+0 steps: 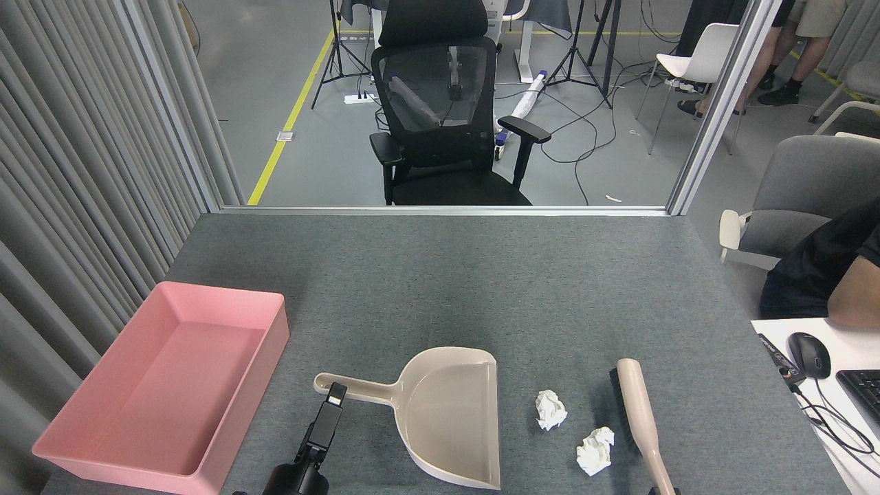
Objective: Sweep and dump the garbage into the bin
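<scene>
Two crumpled white tissue balls, the garbage, lie on the grey table: one just right of the dustpan, the other nearer the front edge. The beige dustpan lies flat with its mouth facing right and its handle pointing left. My left gripper rests at that handle, seen dark and edge-on. A beige brush with dark bristles stands slanted just right of the nearer ball, its handle running off the bottom edge. My right gripper is out of view. The pink bin sits empty at the left.
A side desk at the right holds a mouse and a keyboard, and a person's arm rests there. Curtains hang close behind the bin. A black office chair stands beyond the table's far edge.
</scene>
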You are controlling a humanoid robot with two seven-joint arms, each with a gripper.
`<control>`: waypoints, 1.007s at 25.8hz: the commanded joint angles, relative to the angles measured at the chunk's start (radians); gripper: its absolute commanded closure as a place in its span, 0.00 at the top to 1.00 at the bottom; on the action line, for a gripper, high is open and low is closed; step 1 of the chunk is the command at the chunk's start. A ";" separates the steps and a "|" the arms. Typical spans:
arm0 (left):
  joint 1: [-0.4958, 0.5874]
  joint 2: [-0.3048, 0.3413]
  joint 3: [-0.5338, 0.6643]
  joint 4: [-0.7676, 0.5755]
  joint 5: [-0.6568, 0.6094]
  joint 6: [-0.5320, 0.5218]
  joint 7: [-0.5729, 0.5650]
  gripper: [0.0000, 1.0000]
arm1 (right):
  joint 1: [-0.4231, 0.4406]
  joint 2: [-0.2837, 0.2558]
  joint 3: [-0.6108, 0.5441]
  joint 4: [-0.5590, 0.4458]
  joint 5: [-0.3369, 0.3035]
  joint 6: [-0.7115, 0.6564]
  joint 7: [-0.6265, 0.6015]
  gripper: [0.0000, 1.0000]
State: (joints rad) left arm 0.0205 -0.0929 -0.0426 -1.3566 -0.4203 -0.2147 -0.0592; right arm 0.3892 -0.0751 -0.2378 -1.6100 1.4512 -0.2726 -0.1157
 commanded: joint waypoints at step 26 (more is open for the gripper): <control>-0.174 -0.022 0.015 0.278 0.003 -0.104 -0.034 0.75 | 0.019 -0.006 0.009 -0.001 -0.005 -0.002 -0.035 0.14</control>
State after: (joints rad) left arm -0.1392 -0.1149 -0.0304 -1.1148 -0.4162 -0.3074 -0.0967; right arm 0.4080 -0.0818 -0.2288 -1.6112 1.4466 -0.2749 -0.1497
